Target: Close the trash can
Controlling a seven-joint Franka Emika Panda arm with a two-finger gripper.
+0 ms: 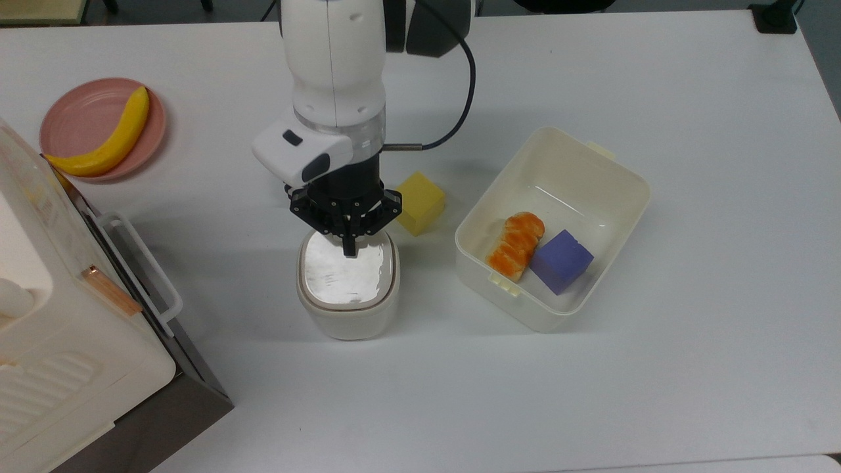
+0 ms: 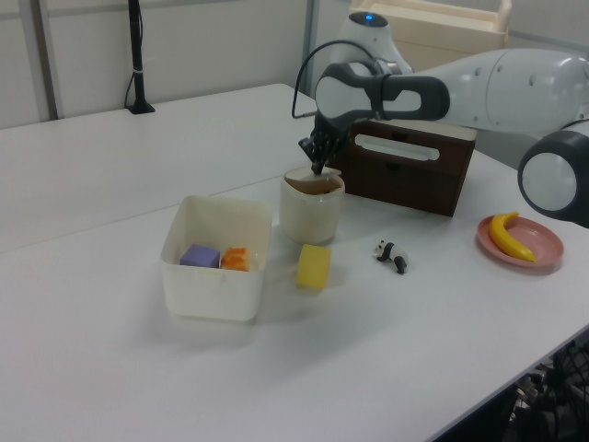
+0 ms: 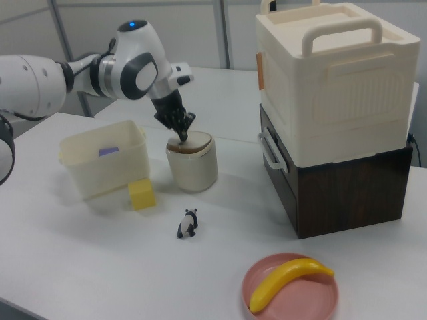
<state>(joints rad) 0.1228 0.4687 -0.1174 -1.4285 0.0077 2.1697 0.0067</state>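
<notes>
With fingers clenched together, the gripper presses the lid of the trash can nearly flat; next, push straight down until it seats.

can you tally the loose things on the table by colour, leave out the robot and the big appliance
yellow: 2, banana and yellow block
pink: 1, plate
cream: 2, trash can and tub
orange: 1, bread roll
purple: 1, purple block
black and white: 1, panda figure
total: 8
</notes>
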